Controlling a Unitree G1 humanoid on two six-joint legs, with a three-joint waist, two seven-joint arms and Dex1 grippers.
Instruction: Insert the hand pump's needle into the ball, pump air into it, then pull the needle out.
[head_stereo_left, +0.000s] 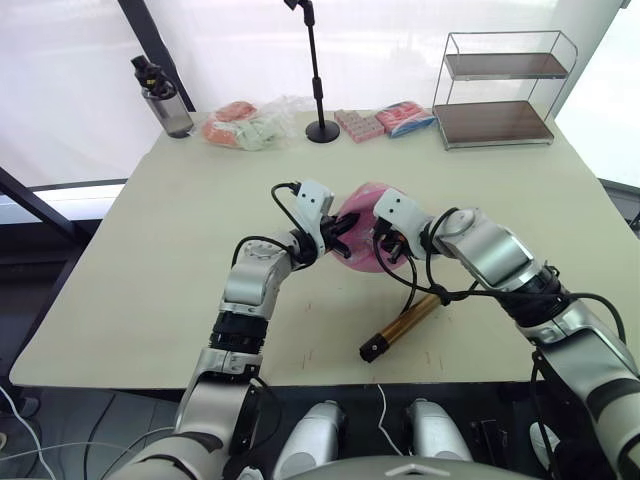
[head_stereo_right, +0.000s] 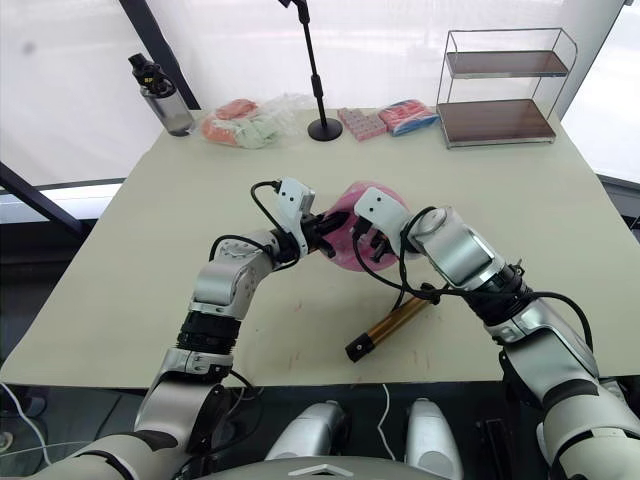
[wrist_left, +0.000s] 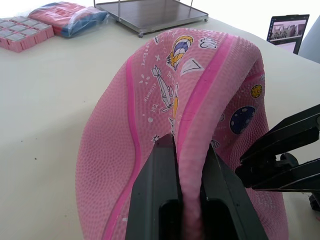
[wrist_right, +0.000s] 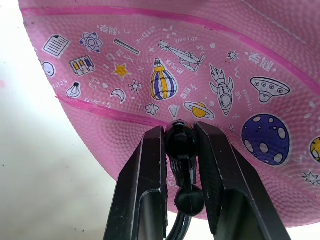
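ball (head_stereo_left: 358, 243) mid-tabletop, deflated | left gripper (wrist_left: 182, 165) fingers pinch a fold of it | right gripper (wrist_right: 181, 142) fingers clamp needle (wrist_right: 181, 145) fitting against ball | hand pump (head_stereo_left: 402, 325) lying near front edge

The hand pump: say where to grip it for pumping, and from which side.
Grip the hand pump around its gold barrel, coming down from above. It lies flat on the table, slanting toward the ball, so a top-down pinch across the cylinder fits best, probably mid-barrel, away from the black end caps.
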